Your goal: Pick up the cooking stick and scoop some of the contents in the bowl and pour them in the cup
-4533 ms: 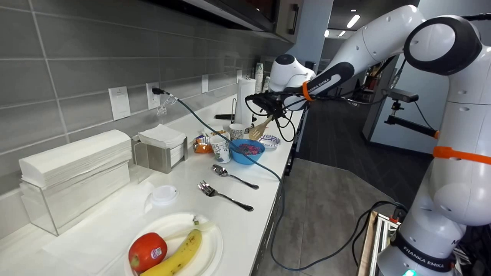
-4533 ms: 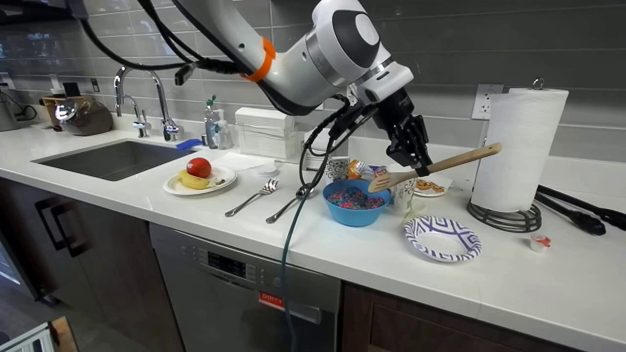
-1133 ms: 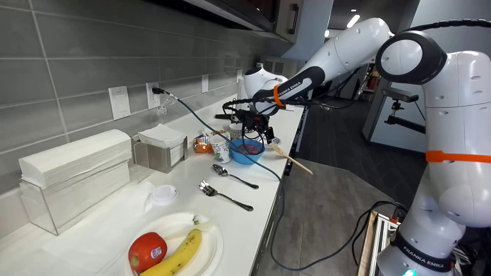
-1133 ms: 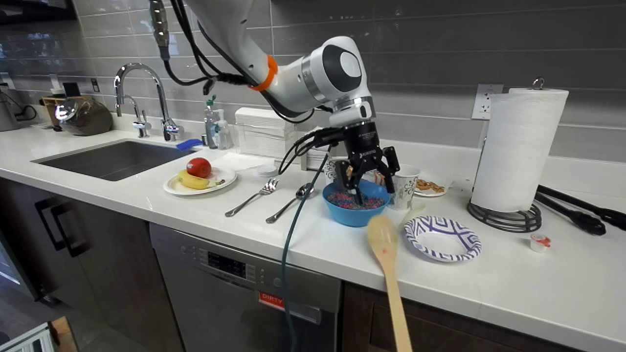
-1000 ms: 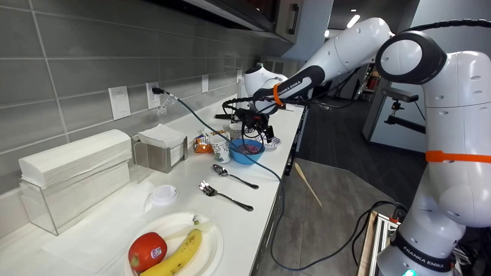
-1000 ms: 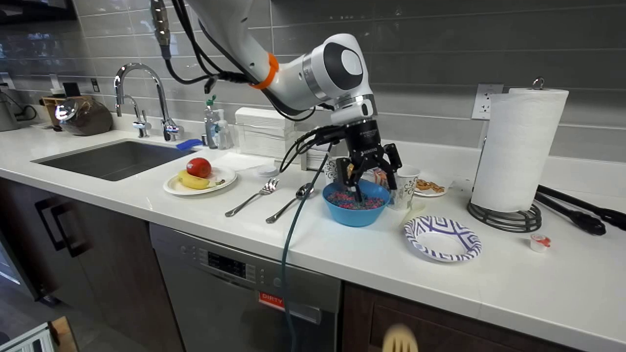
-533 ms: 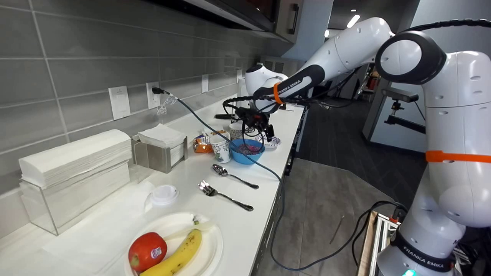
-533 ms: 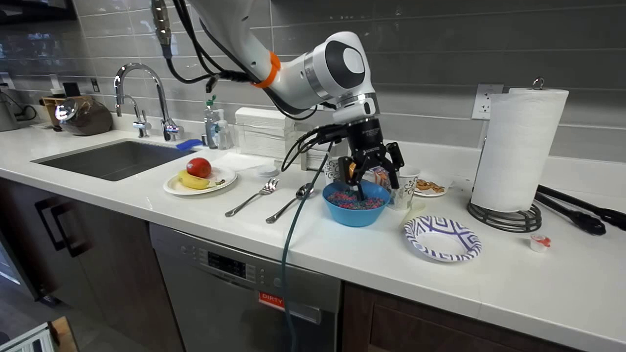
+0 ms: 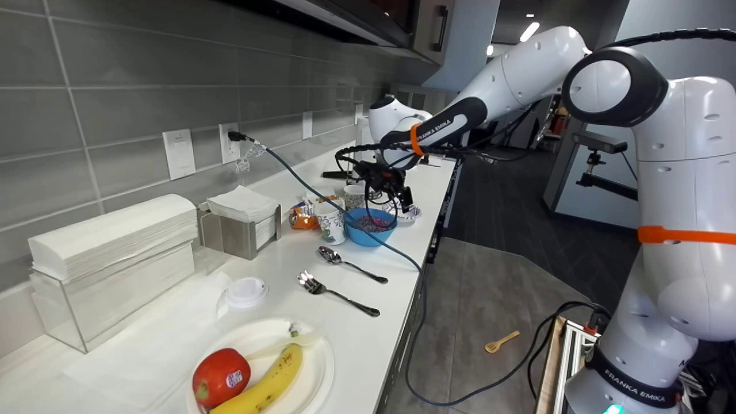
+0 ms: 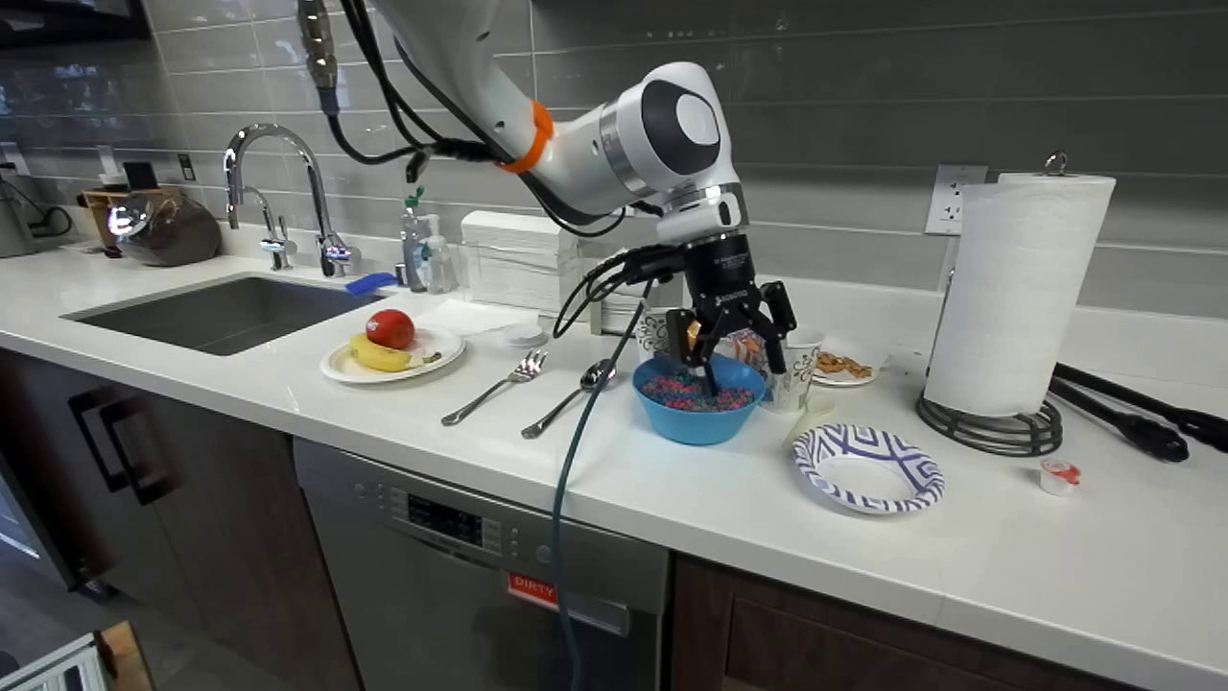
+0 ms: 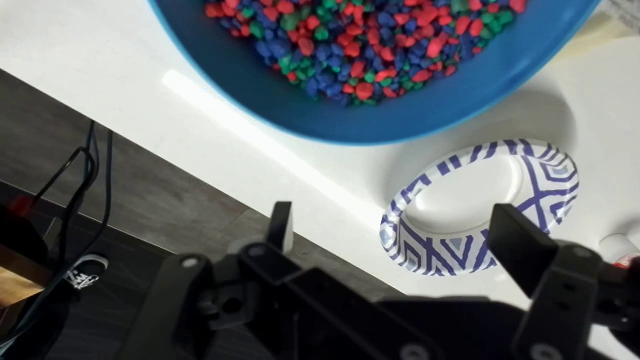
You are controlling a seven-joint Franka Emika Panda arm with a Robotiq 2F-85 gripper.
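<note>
The cooking stick point(image 9: 501, 342), a tan slotted wooden utensil, lies on the floor beside the counter, well away from my gripper. On the counter stands the blue bowl point(image 10: 698, 424), filled with red, blue and green bits; its rim point(image 11: 367, 143) crosses the top of the wrist view. My gripper point(image 11: 397, 225) is open, pointing down over the bowl area with nothing between its fingers. In an exterior view the gripper point(image 10: 737, 367) appears in front of and above the bowl. A white patterned cup point(image 9: 331, 223) stands beside the bowl; another patterned cup point(image 10: 796, 376) is partly hidden.
A blue-and-white paper dish point(image 11: 462, 250) sits near the bowl. A spoon point(image 9: 345, 261) and a fork point(image 9: 336, 294) lie by the counter edge. A cable point(image 9: 397, 250) runs across the bowl's front. A paper towel roll point(image 10: 1022, 297) stands further along.
The cooking stick was held in the gripper; it then dropped past the counter edge onto the floor. The gripper lowered, turned downward and opened, and has barely moved over the last second.
</note>
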